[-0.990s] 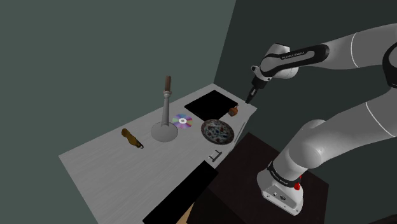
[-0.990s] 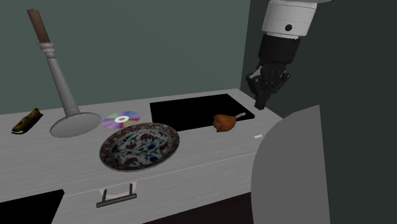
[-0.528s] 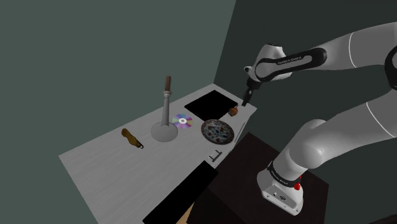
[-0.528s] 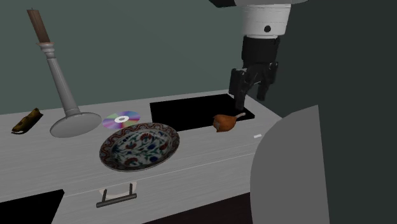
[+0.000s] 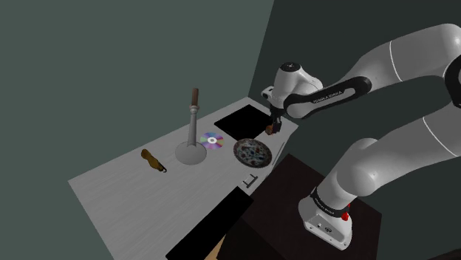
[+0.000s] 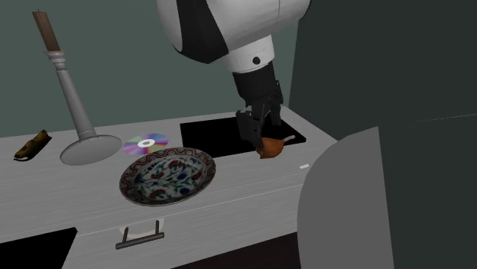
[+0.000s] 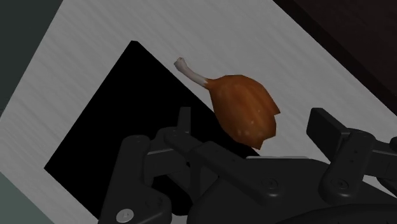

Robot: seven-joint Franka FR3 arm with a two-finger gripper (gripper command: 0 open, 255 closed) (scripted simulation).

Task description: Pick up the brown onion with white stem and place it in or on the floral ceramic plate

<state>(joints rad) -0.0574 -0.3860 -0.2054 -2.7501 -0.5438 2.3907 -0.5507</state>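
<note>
The floral plate (image 6: 168,175) sits on the tabletop (image 6: 237,183) with its painted pattern fully showing. The brown onion (image 7: 245,105) lies just beside the plate, outside its rim, between the gripper's (image 6: 257,138) spread-apart fingers (image 7: 327,125).

Grey counter (image 6: 252,182) with onion (image 6: 272,147), plate (image 6: 131,189), disc (image 6: 146,143)

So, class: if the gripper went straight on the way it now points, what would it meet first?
Most likely the brown onion. In the wrist view it lies straight ahead of the gripper, between its open fingers, on the white counter beside the black panel. How near it is remains unclear.
</note>
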